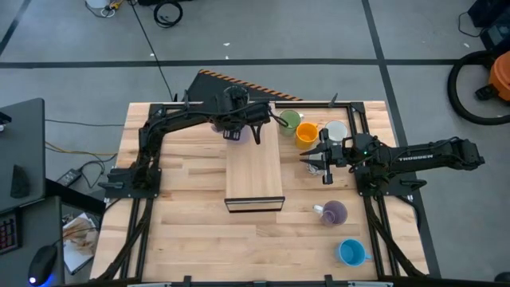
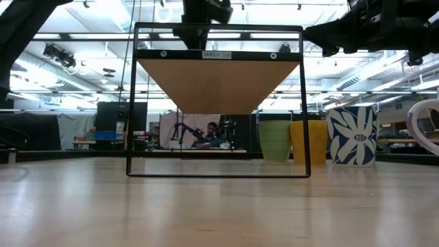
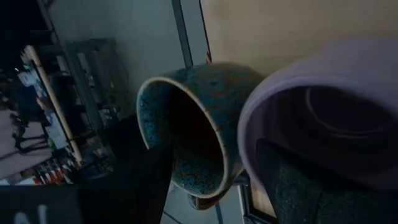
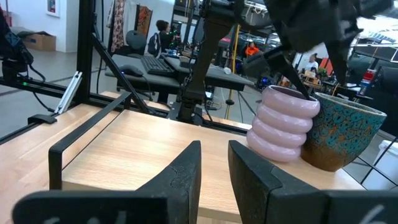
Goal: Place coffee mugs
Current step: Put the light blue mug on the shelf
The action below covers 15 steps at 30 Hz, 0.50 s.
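A wooden-topped shelf [image 1: 255, 171] stands mid-table. On its far end a ribbed lilac mug [image 4: 283, 124] and a teal speckled mug [image 4: 342, 137] stand upright, side by side. My left gripper [image 3: 217, 180] hangs open just above them, slanting down. My right gripper [image 4: 214, 149] waits to the right of the shelf, level, open by a narrow gap with nothing in it. To the right of the shelf, green [image 1: 288, 121], orange [image 1: 307, 133], white patterned [image 1: 335, 131], lilac [image 1: 335, 212] and blue [image 1: 351, 253] mugs stand on the table. My left gripper has one finger [image 3: 298, 180] over the lilac mug's mouth [image 3: 261, 118] and the other finger [image 3: 143, 183] over the teal mug's mouth. Whether either finger touches a mug I cannot tell. Both mugs stand on the shelf top.
The shelf's black frame [image 2: 218, 103] is open underneath. Black rails [image 1: 366, 127] border the table's sides. Bare shelf top [image 1: 255, 179] lies nearer than the two mugs. Bare tabletop [image 1: 191, 231] lies at the near left.
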Each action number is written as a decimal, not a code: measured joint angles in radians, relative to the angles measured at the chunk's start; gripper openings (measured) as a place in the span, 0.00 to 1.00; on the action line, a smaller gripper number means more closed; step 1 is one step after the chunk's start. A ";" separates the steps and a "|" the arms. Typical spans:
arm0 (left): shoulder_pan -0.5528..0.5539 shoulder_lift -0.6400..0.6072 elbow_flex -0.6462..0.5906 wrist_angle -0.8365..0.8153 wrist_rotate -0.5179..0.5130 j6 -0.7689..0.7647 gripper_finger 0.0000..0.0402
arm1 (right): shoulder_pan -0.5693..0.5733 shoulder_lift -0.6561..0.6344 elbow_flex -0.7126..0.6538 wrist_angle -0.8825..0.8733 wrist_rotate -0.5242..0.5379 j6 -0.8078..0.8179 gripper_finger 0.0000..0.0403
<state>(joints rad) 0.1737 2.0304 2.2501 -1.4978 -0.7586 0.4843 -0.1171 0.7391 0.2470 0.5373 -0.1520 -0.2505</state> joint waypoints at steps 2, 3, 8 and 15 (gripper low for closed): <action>-0.019 -0.011 0.000 0.011 -0.013 -0.002 0.59 | 0.000 0.000 0.000 0.000 0.002 -0.004 0.22; -0.028 -0.019 0.000 0.020 -0.015 -0.007 0.59 | 0.000 0.000 0.000 -0.001 0.006 -0.004 0.22; -0.056 -0.077 0.000 0.054 0.141 -0.171 0.59 | 0.000 0.000 0.000 -0.022 0.026 -0.006 0.22; -0.059 -0.135 -0.001 0.045 0.302 -0.348 0.56 | 0.000 0.000 0.000 -0.046 0.029 0.003 0.22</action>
<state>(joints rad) 0.1149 1.8952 2.2494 -1.4528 -0.4567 0.1364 -0.1169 0.7395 0.2470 0.4915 -0.1226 -0.2474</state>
